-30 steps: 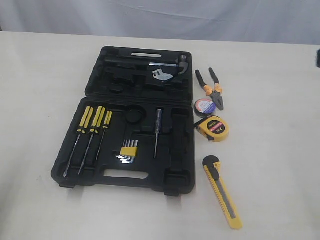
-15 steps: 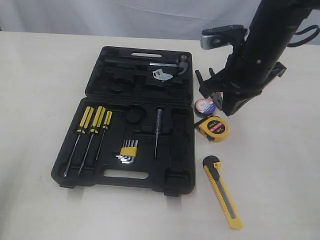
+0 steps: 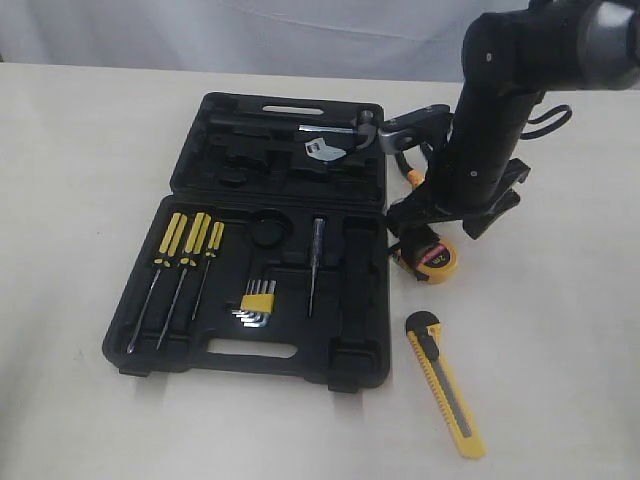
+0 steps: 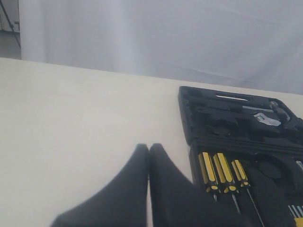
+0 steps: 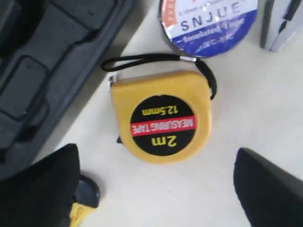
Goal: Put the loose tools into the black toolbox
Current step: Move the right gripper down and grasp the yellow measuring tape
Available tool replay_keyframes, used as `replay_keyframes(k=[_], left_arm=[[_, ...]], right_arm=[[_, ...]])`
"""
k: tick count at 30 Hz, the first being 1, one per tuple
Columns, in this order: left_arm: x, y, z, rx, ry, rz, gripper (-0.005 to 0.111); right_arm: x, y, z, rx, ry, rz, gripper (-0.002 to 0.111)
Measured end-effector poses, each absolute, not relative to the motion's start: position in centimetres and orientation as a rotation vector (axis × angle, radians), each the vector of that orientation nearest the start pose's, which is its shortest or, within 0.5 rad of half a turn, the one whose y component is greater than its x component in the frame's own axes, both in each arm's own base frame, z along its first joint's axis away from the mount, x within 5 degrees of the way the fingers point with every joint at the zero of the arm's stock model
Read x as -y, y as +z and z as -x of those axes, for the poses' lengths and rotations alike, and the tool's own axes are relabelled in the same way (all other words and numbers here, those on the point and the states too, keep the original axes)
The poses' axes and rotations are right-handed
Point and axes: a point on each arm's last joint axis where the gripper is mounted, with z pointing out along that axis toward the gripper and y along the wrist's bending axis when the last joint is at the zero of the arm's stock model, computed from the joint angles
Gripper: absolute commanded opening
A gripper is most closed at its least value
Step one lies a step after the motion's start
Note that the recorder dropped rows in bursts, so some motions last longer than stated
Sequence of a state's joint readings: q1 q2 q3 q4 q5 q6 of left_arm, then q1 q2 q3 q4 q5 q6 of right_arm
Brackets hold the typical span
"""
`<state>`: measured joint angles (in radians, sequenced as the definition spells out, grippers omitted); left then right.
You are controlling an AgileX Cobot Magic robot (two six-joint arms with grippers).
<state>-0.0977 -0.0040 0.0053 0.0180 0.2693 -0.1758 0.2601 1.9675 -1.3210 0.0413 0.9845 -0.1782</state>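
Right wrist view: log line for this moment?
right gripper: open, fingers either side of yellow-black round tape measure | left gripper: shut | black plastic toolbox: open

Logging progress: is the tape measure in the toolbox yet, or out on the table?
Out. The tape measure lies label-up on the table, beside the toolbox, under the open right gripper.

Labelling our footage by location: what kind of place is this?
Probably a robot lab test bench, not a real workshop: a plain pale table, a white curtain behind it, and a robot arm beside an open black toolbox.
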Motion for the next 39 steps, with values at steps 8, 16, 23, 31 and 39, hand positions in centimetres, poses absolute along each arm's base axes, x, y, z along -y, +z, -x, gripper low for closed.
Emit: replay_keyframes(k=[8,16,23,31,39], left_arm=[[0.5,18.7,-5.5,-1.757,-0.183,0.057,0.0],[0.5,18.7,-5.5,-1.757,-0.183,0.057,0.0],[0.5,18.7,-5.5,-1.757,-0.183,0.057,0.0],[0.5,18.7,-5.5,-1.757,-0.183,0.057,0.0],[0.5,18.7,-5.5,-1.757,-0.183,0.057,0.0]], right_arm=[[-9.7,14.6,-36.8,-2.986,-0.01,0.737,0.082],[-10.2,12.7,-36.8,-3.01,0.062,0.833,0.082],[-10.2,11.8,-36.8,-3.031,0.073,0.839,0.066],[-10.1,12.0,-36.2,-3.111,0.087,0.863,0.0],[-10.3,15.1,-36.1,-3.197,0.094,0.774,0.0]])
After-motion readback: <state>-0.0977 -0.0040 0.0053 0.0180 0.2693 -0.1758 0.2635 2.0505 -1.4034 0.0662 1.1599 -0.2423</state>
